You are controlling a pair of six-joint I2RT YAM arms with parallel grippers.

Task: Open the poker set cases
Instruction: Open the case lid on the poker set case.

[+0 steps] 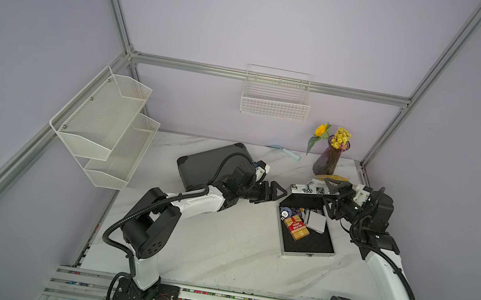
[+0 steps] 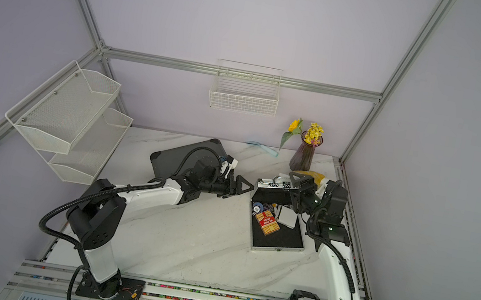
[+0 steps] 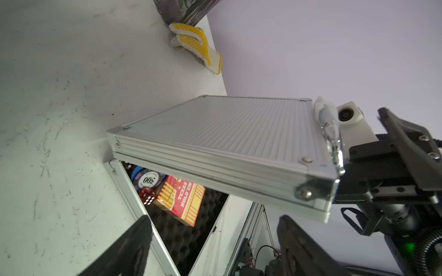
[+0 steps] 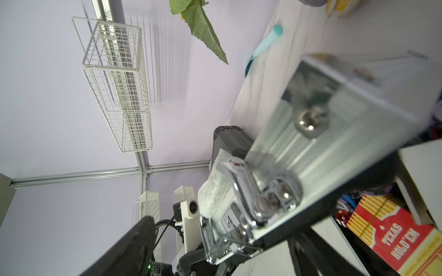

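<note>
Progress is judged halfway: the dark grey case (image 1: 208,165) lies shut at the back of the table (image 1: 215,252). The silver case (image 1: 307,254), at the right, has its lid (image 3: 227,133) half raised between the parted jaws of the right gripper (image 1: 328,194). The left gripper (image 1: 272,196), also parted, is held just beside it. Next, the lid must be swung fully back.

On the marble worktop (image 2: 199,249), the silver case (image 2: 280,240) lay open with its lid (image 2: 268,192) raised, the right end effector (image 2: 295,188) straddling the lid's edge, jaws spread, while the left end effector (image 2: 244,187) hung nearby, jaws apart, before the closed dark grey case (image 2: 178,157).
</note>
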